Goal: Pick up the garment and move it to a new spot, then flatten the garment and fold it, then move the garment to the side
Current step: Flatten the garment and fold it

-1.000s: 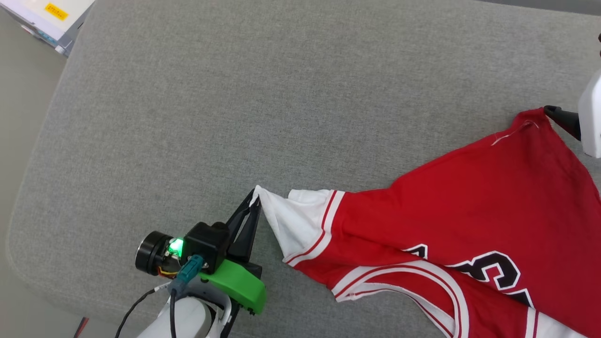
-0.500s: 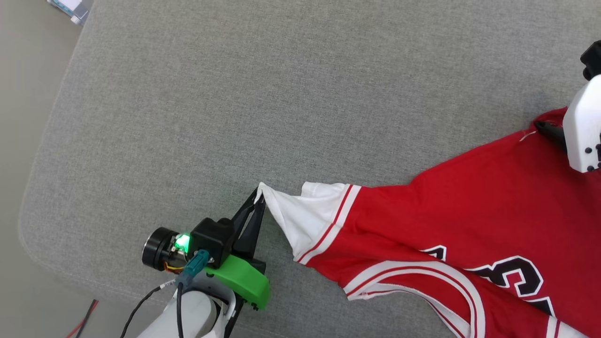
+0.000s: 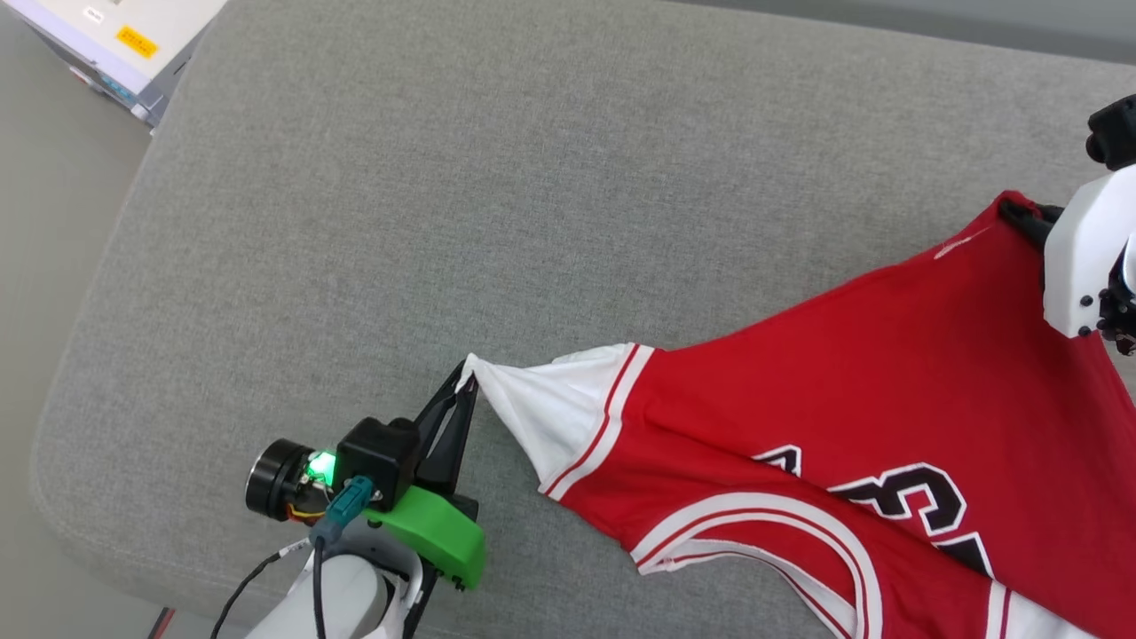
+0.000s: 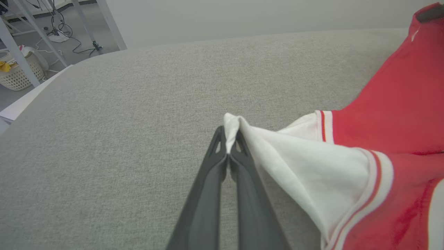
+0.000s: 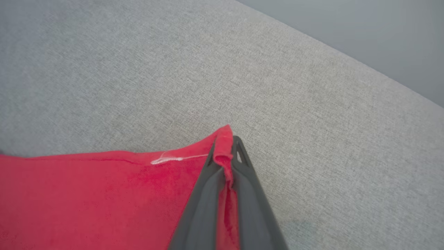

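The garment [image 3: 852, 390] is a red T-shirt with white sleeves and striped trim, spread across the right of a grey cushioned surface, with black white-outlined print showing near the lower right. My left gripper [image 3: 465, 380] is shut on the tip of the white sleeve [image 4: 277, 146], its two dark fingers [image 4: 215, 180] pressed together on the cloth. At the upper right my right gripper [image 3: 1012, 211] is shut on a red corner of the garment [image 5: 223, 142], lifted a little off the surface. The cloth sags a little between the two grips.
The grey cushioned surface [image 3: 444, 195] is broad, with a rounded edge at the left and front. A white box with a yellow label [image 3: 115, 44] stands beyond its far left corner. A laundry basket [image 4: 17, 74] and metal frame legs [image 4: 20, 48] stand on the floor.
The head camera has shifted. My right gripper has closed on the red corner, and the garment is pulled tighter between the two grips.
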